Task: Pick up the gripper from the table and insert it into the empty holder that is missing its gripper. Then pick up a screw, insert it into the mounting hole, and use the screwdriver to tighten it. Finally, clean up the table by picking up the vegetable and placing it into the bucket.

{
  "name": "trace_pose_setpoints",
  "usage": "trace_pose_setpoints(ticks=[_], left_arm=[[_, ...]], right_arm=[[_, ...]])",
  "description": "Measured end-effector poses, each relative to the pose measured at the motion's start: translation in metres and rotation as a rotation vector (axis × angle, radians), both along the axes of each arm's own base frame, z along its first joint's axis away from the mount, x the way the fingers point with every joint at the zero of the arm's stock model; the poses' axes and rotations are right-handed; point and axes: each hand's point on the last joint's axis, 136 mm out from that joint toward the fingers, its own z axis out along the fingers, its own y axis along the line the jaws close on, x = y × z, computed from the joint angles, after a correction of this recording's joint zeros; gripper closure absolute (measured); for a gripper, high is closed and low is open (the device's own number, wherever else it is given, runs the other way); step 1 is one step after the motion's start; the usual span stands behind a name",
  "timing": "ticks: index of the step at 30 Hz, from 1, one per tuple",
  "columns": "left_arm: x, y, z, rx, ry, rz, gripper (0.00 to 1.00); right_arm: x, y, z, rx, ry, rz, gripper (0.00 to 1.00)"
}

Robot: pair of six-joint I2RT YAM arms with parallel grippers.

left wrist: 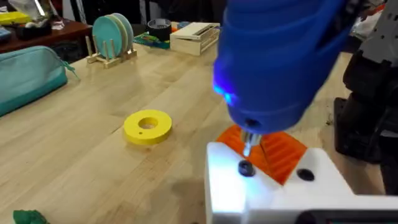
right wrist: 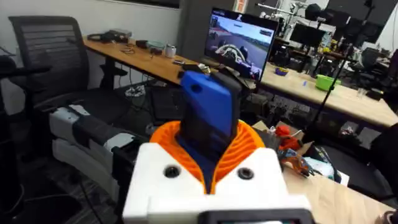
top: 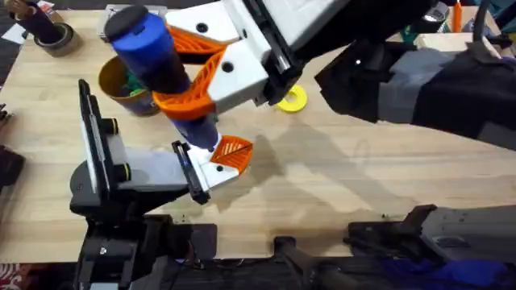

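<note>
My right gripper [top: 173,74] reaches across the table, shut on the fat blue screwdriver [top: 149,48], which stands tilted between its orange pads [right wrist: 249,146]. In the left wrist view the screwdriver [left wrist: 280,56] glows blue and its thin metal tip rests on a dark screw [left wrist: 245,168] in the white holder [left wrist: 224,186]. The orange ribbed gripper [top: 234,151] sits in that holder [top: 211,171] at the end of my left arm [top: 105,173]. The yellow bucket [top: 121,80] stands behind the screwdriver, partly hidden. A green vegetable [left wrist: 28,216] lies on the table, cut off by the view's edge.
A flat yellow ring [top: 292,99] lies right of the work spot. A grey tape roll [top: 52,36] is at the far left corner. The left wrist view shows a teal pouch [left wrist: 28,74], a plate rack [left wrist: 113,34] and a wooden box [left wrist: 193,37] farther off.
</note>
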Motion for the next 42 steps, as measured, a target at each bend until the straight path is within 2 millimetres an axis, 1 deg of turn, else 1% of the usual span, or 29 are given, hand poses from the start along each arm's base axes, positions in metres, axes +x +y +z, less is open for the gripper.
trace_pose_setpoints(ticks=[14,23,42], left_arm=[[0.0,0.0,0.0,0.0,0.0,0.0,0.994],[0.0,0.0,0.0,0.0,0.0,0.0,0.994],[0.0,0.0,0.0,0.0,0.0,0.0,0.994]], right_arm=[[0.0001,0.0001,-0.0002,0.0,0.0,0.0,0.977],[0.0043,0.0038,-0.0079,-0.017,0.019,-0.001,0.977],[0.0033,0.0045,-0.0084,-0.02,0.023,0.003,0.977]])
